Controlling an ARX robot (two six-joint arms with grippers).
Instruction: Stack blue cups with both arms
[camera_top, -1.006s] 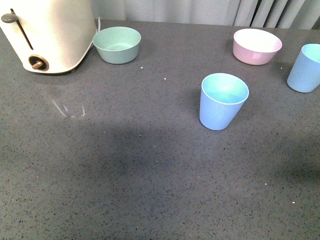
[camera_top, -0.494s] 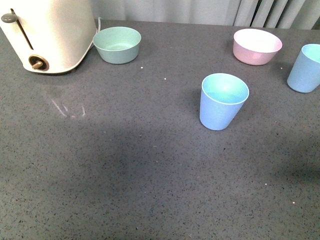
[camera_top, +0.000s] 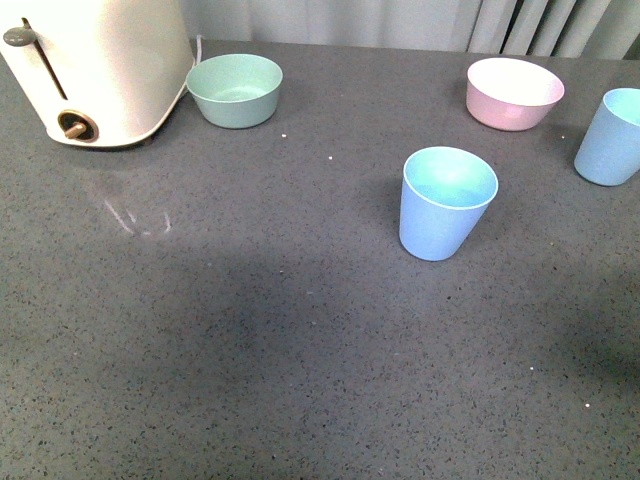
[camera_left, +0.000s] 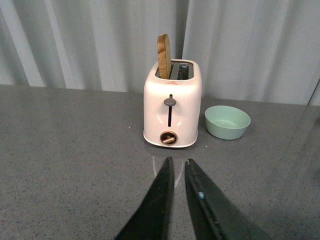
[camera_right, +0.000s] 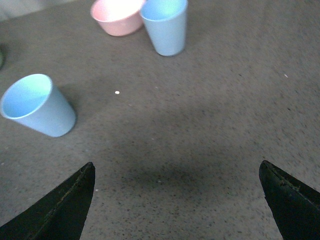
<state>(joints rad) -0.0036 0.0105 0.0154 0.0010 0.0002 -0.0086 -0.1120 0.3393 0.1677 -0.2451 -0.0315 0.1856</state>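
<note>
One light blue cup (camera_top: 446, 203) stands upright in the middle of the grey table; it also shows in the right wrist view (camera_right: 37, 105). The second blue cup (camera_top: 611, 137) stands at the right edge, next to the pink bowl, and shows in the right wrist view (camera_right: 165, 26). Neither arm shows in the front view. My left gripper (camera_left: 178, 162) is shut and empty above the table, facing the toaster. My right gripper (camera_right: 176, 167) is wide open and empty above bare table, well short of both cups.
A cream toaster (camera_top: 100, 65) with a bread slice (camera_left: 164, 56) stands at the back left. A green bowl (camera_top: 234, 89) sits beside it. A pink bowl (camera_top: 513, 92) sits at the back right. Curtains hang behind the table.
</note>
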